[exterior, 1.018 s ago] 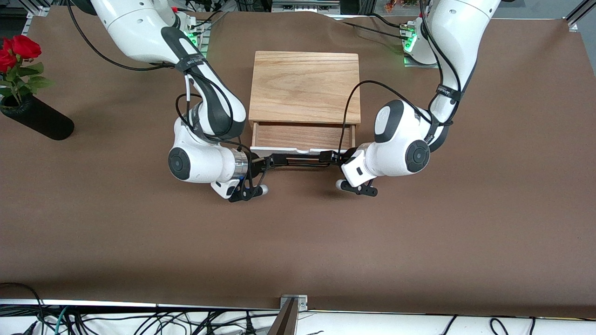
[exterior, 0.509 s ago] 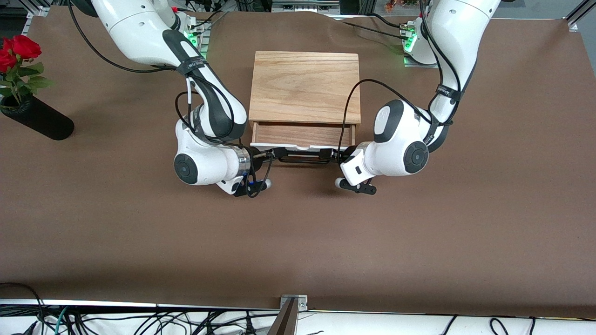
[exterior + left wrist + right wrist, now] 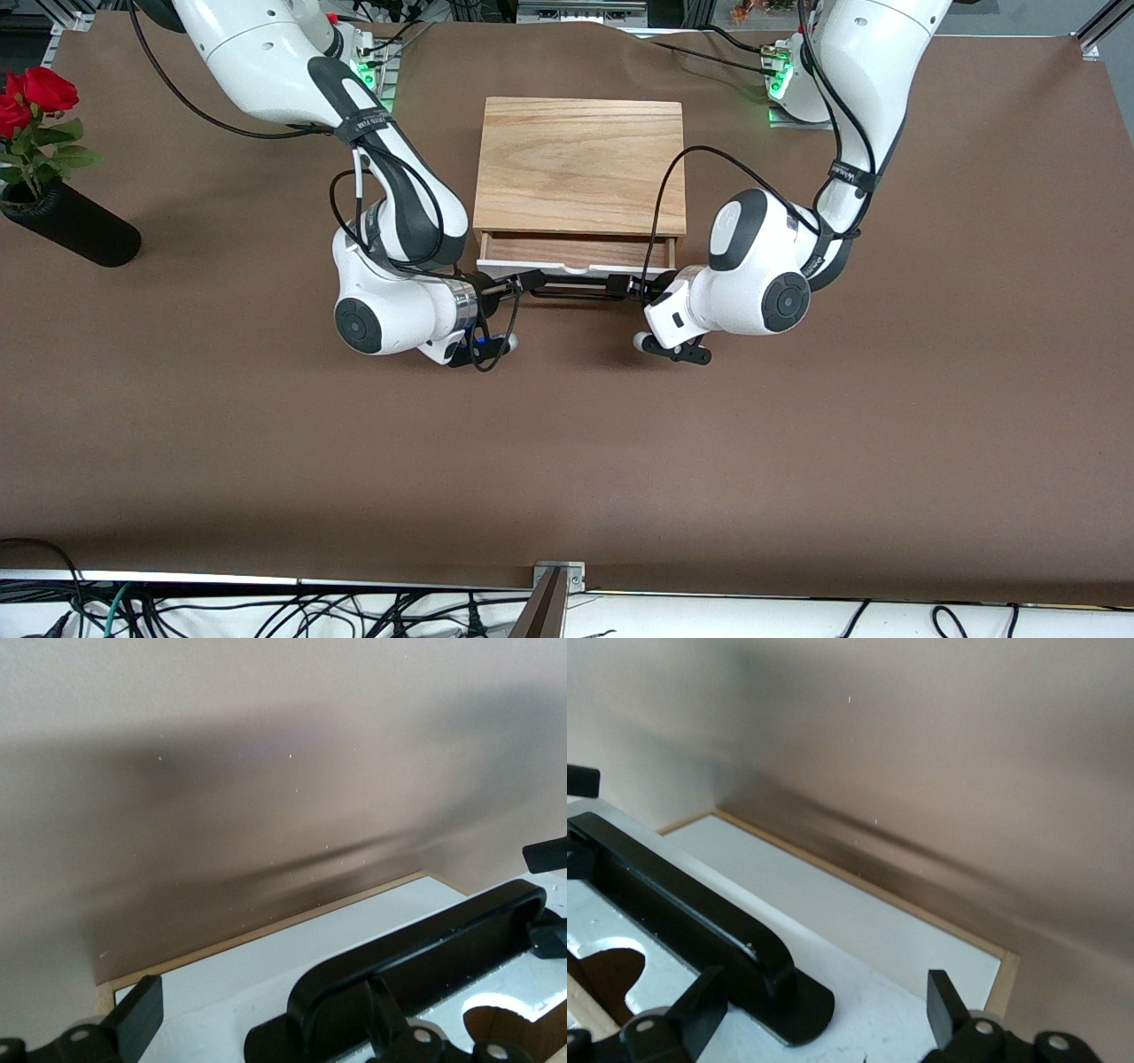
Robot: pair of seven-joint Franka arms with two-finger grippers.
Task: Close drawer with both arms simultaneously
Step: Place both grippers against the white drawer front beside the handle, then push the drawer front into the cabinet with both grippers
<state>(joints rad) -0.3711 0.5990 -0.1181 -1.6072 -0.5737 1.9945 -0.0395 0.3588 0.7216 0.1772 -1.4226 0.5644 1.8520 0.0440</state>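
Observation:
The drawer (image 3: pixel 576 252) of the light oak box (image 3: pixel 580 164) stands partly open, with a narrow strip of reddish-brown wood showing. Its white front (image 3: pixel 567 268) carries a long black bar handle (image 3: pixel 574 291). My right gripper (image 3: pixel 530 282) is open against the front at the handle's end toward the right arm. In the right wrist view its fingers (image 3: pixel 704 1001) straddle the handle's foot (image 3: pixel 788 997). My left gripper (image 3: pixel 620 285) is open at the handle's other end. In the left wrist view the handle (image 3: pixel 416 957) lies by one of its fingers (image 3: pixel 133 1023).
A black vase (image 3: pixel 75 232) with red roses (image 3: pixel 35 93) lies at the right arm's end of the table. The plain white panel (image 3: pixel 833 904) under the drawer shows in both wrist views. Cables hang at the table's front edge (image 3: pixel 558 576).
The drawer has slid well into the box and less wood shows. Both grippers have moved with its front toward the box.

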